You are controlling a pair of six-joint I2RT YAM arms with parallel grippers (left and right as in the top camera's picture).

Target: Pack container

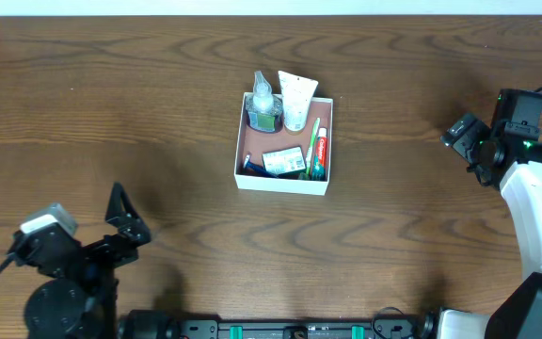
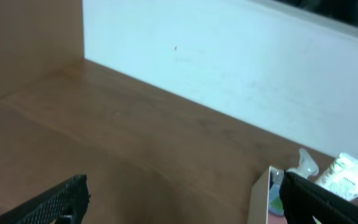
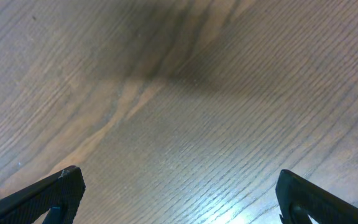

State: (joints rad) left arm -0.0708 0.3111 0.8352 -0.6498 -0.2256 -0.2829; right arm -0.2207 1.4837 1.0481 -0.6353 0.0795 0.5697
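Observation:
The container (image 1: 240, 155), a shallow square white box with a reddish-brown floor, sits at the table's middle. Inside it are a clear bottle (image 1: 263, 102), a white tube (image 1: 296, 101), a toothbrush (image 1: 310, 141), a toothpaste tube (image 1: 320, 155) and a small packet (image 1: 282, 161). My left gripper (image 1: 123, 217) is open and empty at the front left, far from the box; the left wrist view (image 2: 182, 199) shows the box's corner (image 2: 261, 196) at lower right. My right gripper (image 1: 464, 139) is open and empty at the right edge, over bare wood in the right wrist view (image 3: 179, 193).
A white wall (image 2: 229, 68) runs along the table's far edge. The wooden table (image 1: 111, 104) surrounds the box on all sides.

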